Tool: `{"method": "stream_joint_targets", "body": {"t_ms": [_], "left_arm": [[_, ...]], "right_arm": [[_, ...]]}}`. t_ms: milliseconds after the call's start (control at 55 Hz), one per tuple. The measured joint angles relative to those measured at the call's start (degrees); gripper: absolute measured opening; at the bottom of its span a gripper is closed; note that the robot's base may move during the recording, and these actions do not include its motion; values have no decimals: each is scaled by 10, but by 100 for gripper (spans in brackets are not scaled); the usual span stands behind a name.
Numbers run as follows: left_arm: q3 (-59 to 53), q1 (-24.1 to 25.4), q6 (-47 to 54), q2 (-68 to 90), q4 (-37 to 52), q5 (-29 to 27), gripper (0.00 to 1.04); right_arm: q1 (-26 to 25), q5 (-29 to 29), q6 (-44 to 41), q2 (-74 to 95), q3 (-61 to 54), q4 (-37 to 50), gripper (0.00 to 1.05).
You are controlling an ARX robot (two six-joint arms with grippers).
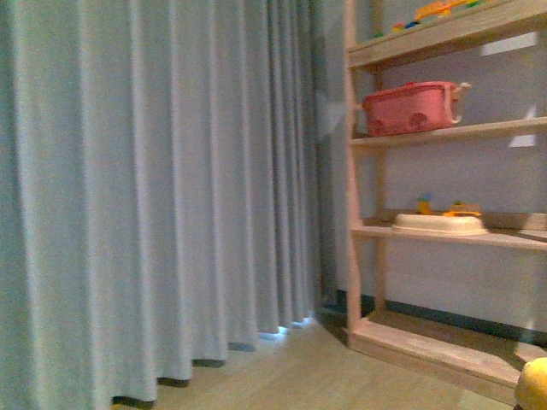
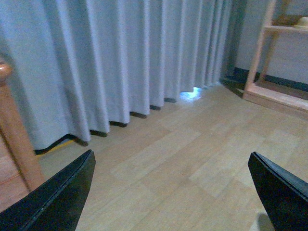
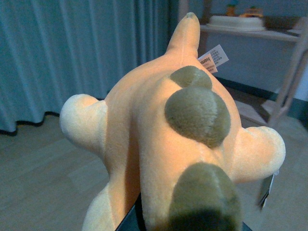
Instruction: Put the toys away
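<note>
An orange-yellow plush toy (image 3: pixel 159 130) with olive-green spots, stubby limbs and a white tag fills the right wrist view. My right gripper (image 3: pixel 185 226) is shut on it, and the plush hides most of the fingers. A yellow edge of the plush toy (image 1: pixel 534 386) peeks in at the bottom right corner of the front view. My left gripper (image 2: pixel 173 185) is open over bare wooden floor, its two black fingertips (image 2: pixel 62 197) far apart with nothing between them.
A wooden shelf unit (image 1: pixel 363 256) stands at the right, holding a pink basket (image 1: pixel 410 107), a white tray (image 1: pixel 440 224) and small colourful toys on top. Grey curtains (image 1: pixel 154 188) hang floor-length across the left. A wooden post (image 2: pixel 14 139) stands near the left gripper.
</note>
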Motion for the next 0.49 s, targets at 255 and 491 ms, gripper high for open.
{"method": "stream_joint_targets", "body": {"t_ms": [255, 491], "left_arm": [[0, 0, 0, 0, 0, 0, 98], [0, 0, 0, 0, 0, 1, 98]], "right_arm": [[0, 0, 0, 0, 0, 0, 7], [0, 0, 0, 0, 0, 0, 7]]}}
